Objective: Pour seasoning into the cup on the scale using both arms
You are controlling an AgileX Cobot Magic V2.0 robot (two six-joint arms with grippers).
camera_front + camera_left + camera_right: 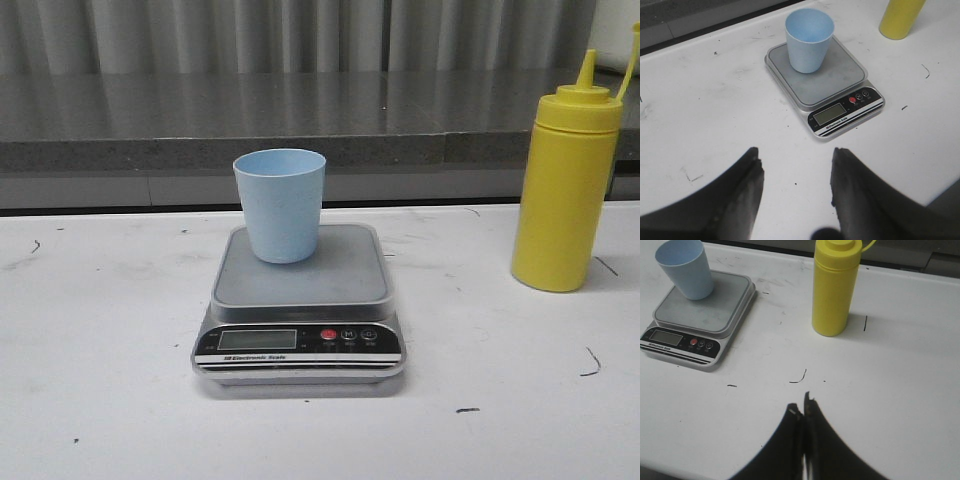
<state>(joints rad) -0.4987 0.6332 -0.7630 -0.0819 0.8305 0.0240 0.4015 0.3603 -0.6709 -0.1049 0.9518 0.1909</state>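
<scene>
The light blue cup (280, 204) stands upright and empty on the back of the scale's grey platform (300, 275), mid-table. The yellow seasoning bottle (564, 185) stands upright to the scale's right, nozzle up, cap strap hanging beside it. Neither arm shows in the front view. In the left wrist view my left gripper (795, 159) is open with nothing between its fingers, well short of the scale (826, 82) and cup (808, 40). In the right wrist view my right gripper (801, 404) is shut on nothing, short of the bottle (834, 287), with the scale (702, 317) off to one side.
The white table (100, 330) carries small dark scuff marks. A grey ledge (200, 125) and a corrugated wall run along the back. The scale's display is blank.
</scene>
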